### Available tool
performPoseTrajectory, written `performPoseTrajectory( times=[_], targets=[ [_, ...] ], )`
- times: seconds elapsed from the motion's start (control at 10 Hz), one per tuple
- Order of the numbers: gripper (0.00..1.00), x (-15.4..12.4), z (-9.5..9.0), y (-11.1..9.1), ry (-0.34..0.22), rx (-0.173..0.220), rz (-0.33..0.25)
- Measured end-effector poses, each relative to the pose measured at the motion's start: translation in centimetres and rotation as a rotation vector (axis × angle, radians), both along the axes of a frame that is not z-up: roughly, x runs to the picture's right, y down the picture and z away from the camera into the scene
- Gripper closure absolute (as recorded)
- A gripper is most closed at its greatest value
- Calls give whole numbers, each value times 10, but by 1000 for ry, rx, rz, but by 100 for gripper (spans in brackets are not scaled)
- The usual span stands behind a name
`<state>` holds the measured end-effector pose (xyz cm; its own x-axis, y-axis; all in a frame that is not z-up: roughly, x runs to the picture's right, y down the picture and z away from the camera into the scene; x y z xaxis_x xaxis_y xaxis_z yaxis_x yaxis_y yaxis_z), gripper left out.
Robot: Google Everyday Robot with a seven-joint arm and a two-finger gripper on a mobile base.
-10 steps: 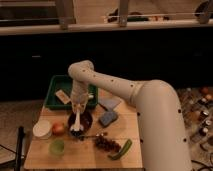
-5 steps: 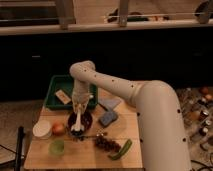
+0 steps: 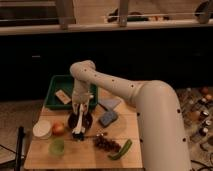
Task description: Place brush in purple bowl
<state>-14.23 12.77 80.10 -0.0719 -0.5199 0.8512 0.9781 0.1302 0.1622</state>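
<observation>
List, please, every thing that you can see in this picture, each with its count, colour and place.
table: 1, light wood, lower left
tray: 1, green, back left of the table
flat object: 1, tan, inside the tray
purple bowl: 1, dark purple, in front of the tray
brush: 1, white, at the bowl's front, below the gripper
container: 1, white, round, left edge
fruit: 1, orange, between container and bowl
cup: 1, light green, front left
sponge: 1, blue-grey, right of the bowl
flat piece: 1, blue-grey, behind the sponge
grapes: 1 bunch, dark red, front centre
long vegetable: 1, green, front right
arm: 1, white, reaching in from the right
gripper: 1, above the purple bowl
</observation>
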Motion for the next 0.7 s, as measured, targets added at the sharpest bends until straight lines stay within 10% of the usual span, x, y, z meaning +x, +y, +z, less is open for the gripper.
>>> performPoseTrajectory(
  times=[0.7],
  targets=[
    [20, 6, -14, -12, -17, 44, 17]
  ],
)
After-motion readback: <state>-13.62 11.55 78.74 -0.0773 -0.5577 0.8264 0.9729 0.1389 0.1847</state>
